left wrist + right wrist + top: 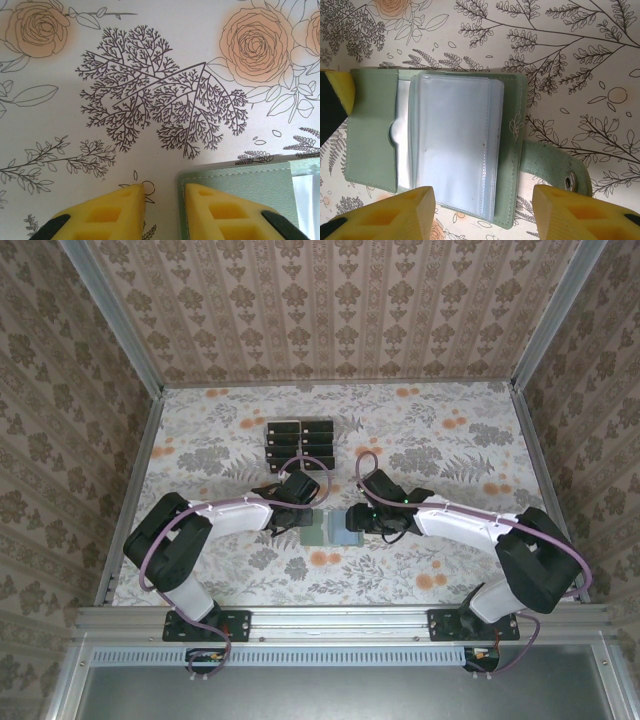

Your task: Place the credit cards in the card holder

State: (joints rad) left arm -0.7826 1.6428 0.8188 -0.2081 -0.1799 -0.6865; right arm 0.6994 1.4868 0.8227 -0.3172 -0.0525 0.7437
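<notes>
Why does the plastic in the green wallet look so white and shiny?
Right wrist view: the clear sleeves of the open card holder bounce back light as pale glare; left wrist view: the yellow fingertips look soft, close to the lens; top view: even light.

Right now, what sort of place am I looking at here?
Probably a robot test booth, not a home: an aluminium frame holds wallpaper-printed panels around a floral-covered table, and two robot arms are bolted to a rail at its near edge.

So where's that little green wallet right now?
The card holder lies open mid-table in the top view, between the left gripper and the right gripper, just below the rack of dark cards.
</notes>
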